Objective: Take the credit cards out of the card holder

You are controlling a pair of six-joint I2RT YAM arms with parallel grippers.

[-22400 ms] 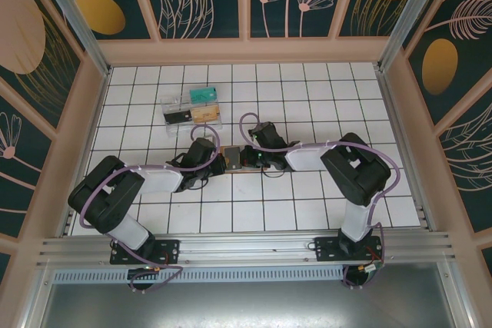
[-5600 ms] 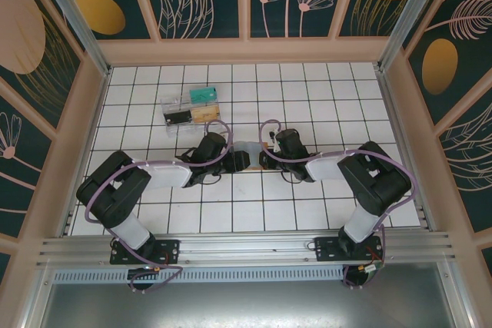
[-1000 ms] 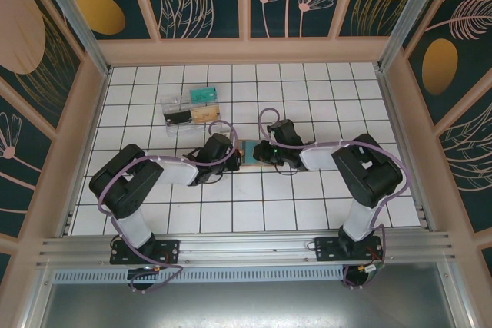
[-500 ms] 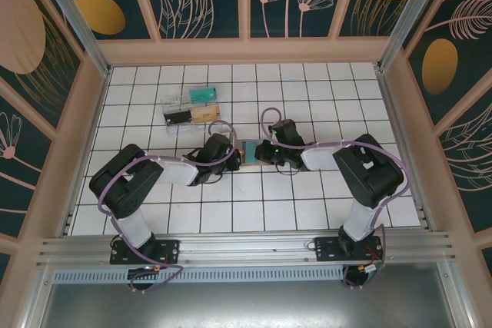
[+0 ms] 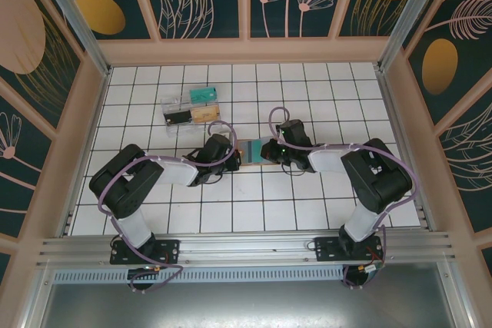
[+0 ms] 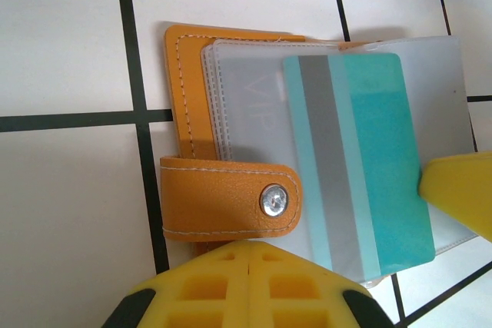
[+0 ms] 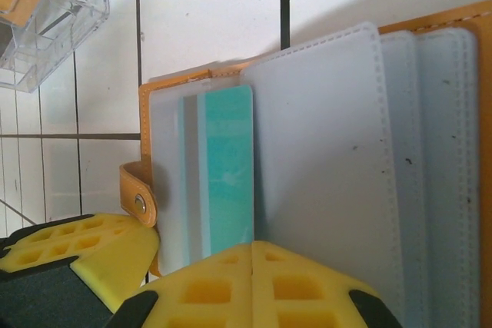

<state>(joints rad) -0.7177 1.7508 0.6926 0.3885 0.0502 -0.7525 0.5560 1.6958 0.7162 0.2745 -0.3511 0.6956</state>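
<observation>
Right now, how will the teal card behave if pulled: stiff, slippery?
The teal card lies flat with straight edges, so likely stiff and light. Its smooth face may slip in a pinch. The clear sleeves fan and curl, so probably floppy, may drag along.

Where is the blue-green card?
The teal card sits among the clear sleeves of the open orange card holder, mid-table in the top view, between the left hand and right hand.

Both arms stretched low and inward, elbows bent, wrists nearly meeting mid-span. Left claw (image 5: 231, 158) points right with its jaws pressed together and no gap. Right claw (image 5: 265, 151) faces it from the opposite side, jaws likewise closed tight. The two claws sit just apart.
</observation>
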